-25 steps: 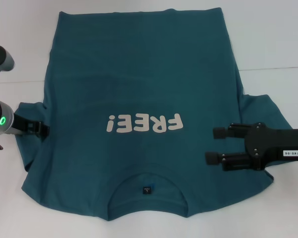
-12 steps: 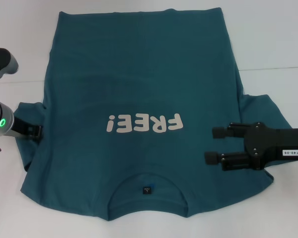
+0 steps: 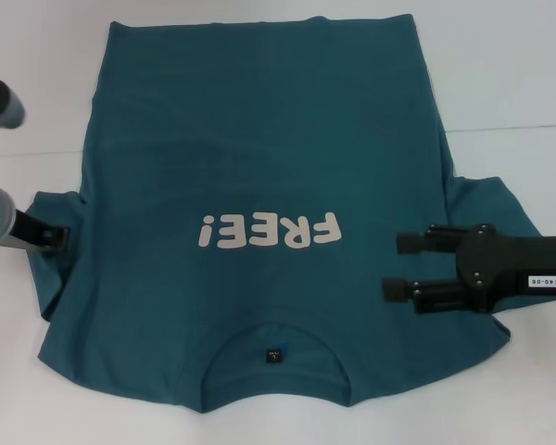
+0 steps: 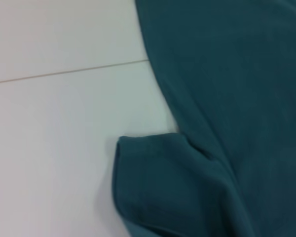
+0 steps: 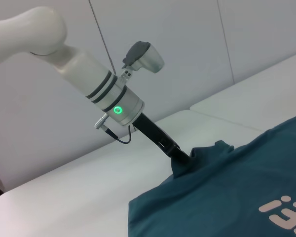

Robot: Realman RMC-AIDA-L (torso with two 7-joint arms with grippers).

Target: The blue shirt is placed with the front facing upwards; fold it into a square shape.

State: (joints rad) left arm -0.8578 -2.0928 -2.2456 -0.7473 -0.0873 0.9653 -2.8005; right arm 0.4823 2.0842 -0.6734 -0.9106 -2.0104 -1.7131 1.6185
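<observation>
The blue shirt (image 3: 259, 139) lies spread flat on the white table, front up. Its white "FREE!" print (image 3: 267, 230) and its collar with the dark label (image 3: 274, 353) are on the side nearest me. My left gripper (image 3: 57, 238) is at the left sleeve (image 3: 51, 269). In the right wrist view its tip (image 5: 177, 157) sits in bunched sleeve cloth. The left wrist view shows the sleeve (image 4: 158, 182) beside the shirt's body (image 4: 227, 74). My right gripper (image 3: 401, 267) is open and empty over the shirt's right shoulder area, next to the right sleeve (image 3: 496, 209).
The white table (image 3: 500, 65) surrounds the shirt, with a seam line (image 3: 510, 128) running across it. Bare table lies to the left and right of the shirt. A pale wall (image 5: 187, 29) stands behind the left arm in the right wrist view.
My left gripper has drawn back to the left, toward the sleeve's outer edge. The shirt has not visibly shifted. My right gripper has barely moved.
</observation>
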